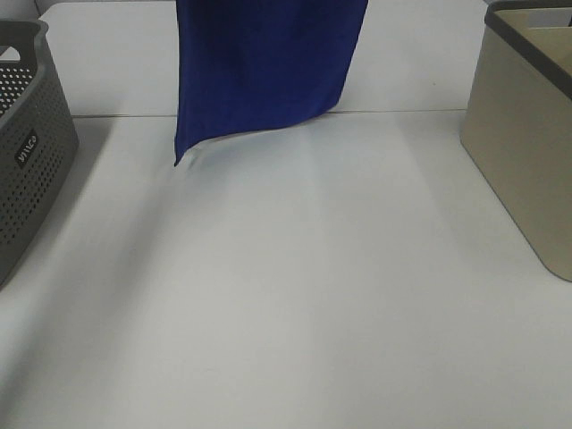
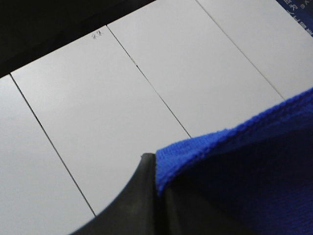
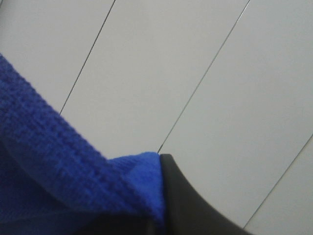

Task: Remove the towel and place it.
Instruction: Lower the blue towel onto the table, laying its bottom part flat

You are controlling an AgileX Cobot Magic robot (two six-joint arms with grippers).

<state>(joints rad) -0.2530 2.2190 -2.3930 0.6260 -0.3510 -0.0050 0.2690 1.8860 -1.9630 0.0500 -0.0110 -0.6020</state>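
Left tool (image 2: 157, 188) is closed on the towel (image 2: 244, 161): its black finger presses against the knitted blue hem, and a corner of the cloth bunches up right at the fingertip. Behind the cloth are white wall or ceiling panels, crossed by thin dark seams.

In the right wrist view, the right tool (image 3: 159, 196) is likewise clamped on the towel (image 3: 58, 166). A folded corner of plush royal-blue fabric sits squeezed against the black finger, and the rest of the cloth falls away from it. The same pale seamed panels fill the background.

From the high camera, the towel (image 1: 268, 63) hangs as a flat blue sheet at 12 o'clock, its upper part cut off by the frame edge. Its lower hem slants, with the lowest corner pointing toward 10 o'clock, just above or on the tabletop (image 1: 295, 295); I cannot tell which. A grey perforated basket (image 1: 31, 152) stands at 9 o'clock and a beige bin (image 1: 523, 134) with a dark rim at 3 o'clock, both well apart from the towel.
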